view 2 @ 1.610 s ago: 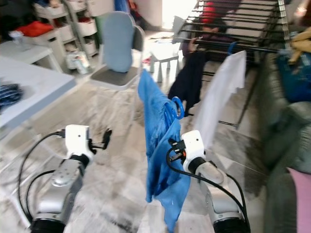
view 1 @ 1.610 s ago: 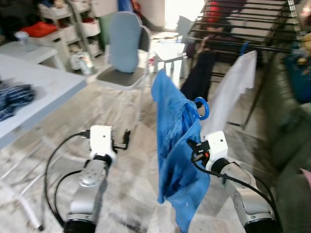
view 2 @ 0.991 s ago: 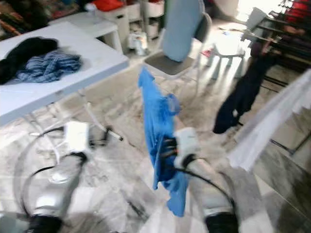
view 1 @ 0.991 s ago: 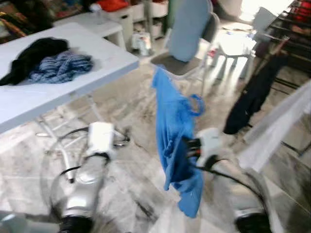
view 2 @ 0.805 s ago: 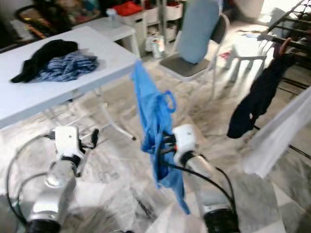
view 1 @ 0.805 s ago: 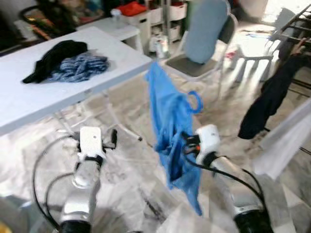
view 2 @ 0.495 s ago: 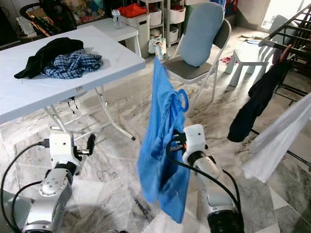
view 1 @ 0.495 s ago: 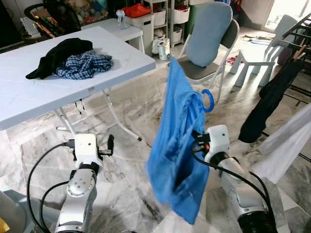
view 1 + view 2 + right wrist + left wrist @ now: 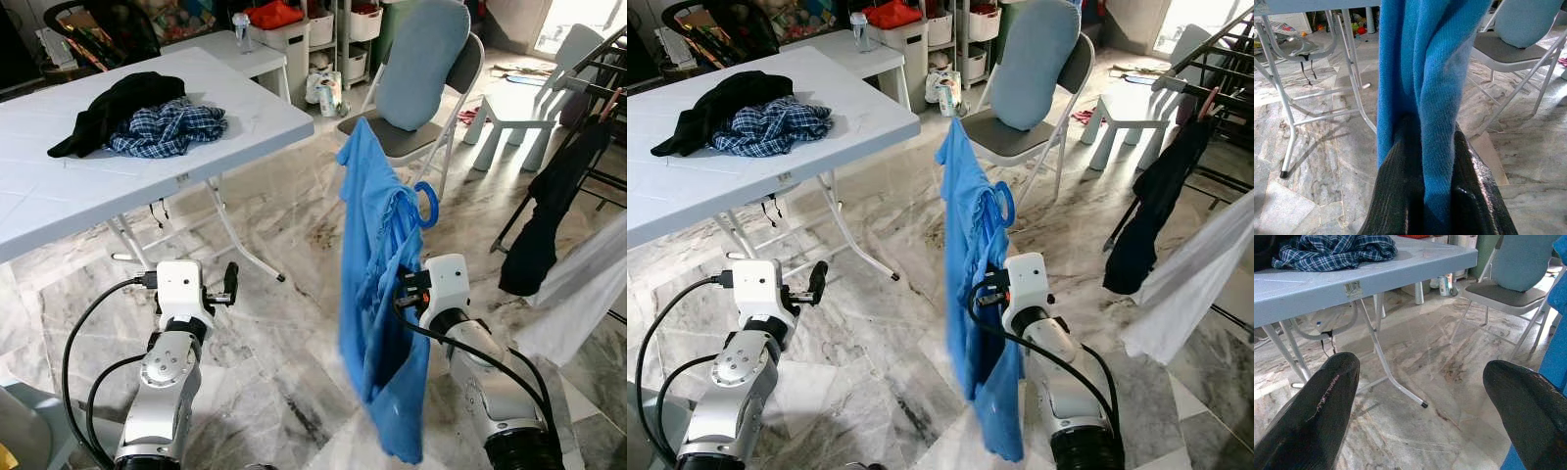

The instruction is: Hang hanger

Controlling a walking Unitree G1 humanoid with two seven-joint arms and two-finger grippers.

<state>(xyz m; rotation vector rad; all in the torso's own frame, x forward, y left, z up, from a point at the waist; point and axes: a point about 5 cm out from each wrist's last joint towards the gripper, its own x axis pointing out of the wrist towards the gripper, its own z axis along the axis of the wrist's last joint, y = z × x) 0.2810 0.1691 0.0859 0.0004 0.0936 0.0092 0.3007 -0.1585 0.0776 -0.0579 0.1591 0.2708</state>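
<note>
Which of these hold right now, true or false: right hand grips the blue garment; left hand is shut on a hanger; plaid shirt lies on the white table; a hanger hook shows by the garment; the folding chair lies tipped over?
1. The right hand grips the blue garment. True.
2. The left hand is shut on a hanger. False: it is open and holds nothing.
3. A plaid shirt lies on the white table. True.
4. A blue hanger hook shows beside the garment. True.
5. The folding chair lies tipped over. False: it stands upright.
</note>
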